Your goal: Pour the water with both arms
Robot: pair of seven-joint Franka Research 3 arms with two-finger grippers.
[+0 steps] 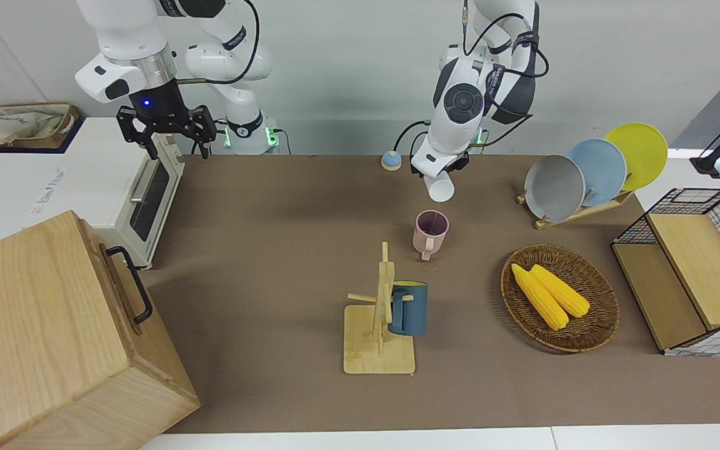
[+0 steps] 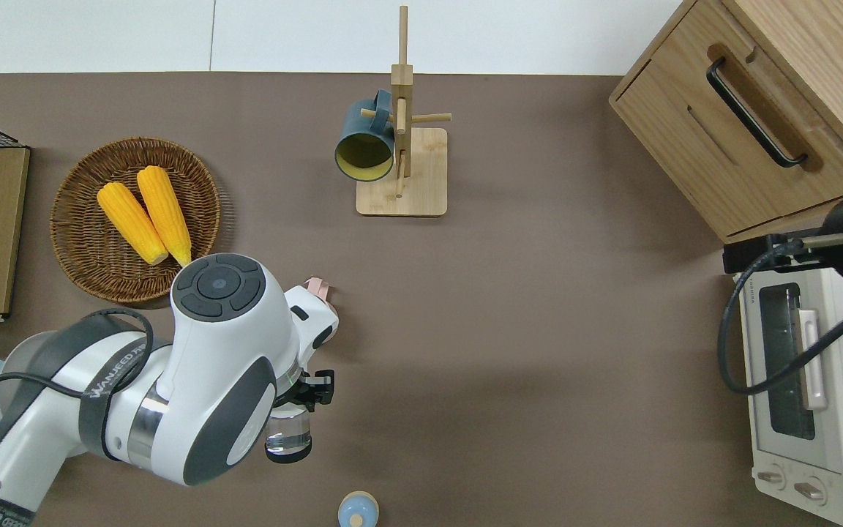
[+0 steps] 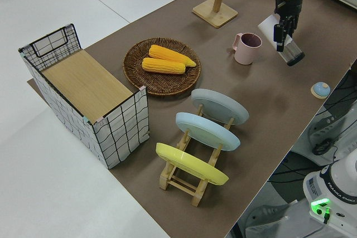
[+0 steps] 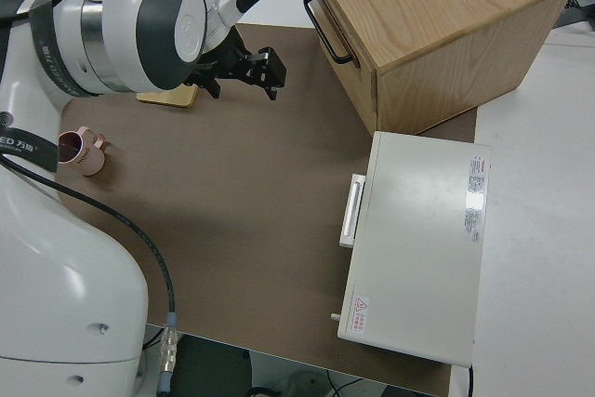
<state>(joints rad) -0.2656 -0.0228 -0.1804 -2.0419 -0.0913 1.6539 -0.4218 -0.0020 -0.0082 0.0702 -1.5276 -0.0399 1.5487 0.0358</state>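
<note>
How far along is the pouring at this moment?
Done: the left gripper has the white-and-clear canister picked up and tilted, white end toward the upright pink mug on the brown table. In hand: the canister held tipped close to the mug. Left: bringing the canister upright and setting it down. The right gripper is parked, open.

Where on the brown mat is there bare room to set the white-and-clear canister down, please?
The widest bare stretch lies between the pink mug and the toaster oven, nearer the robots than the mug stand. It is crowded around the corn basket and plate rack.
</note>
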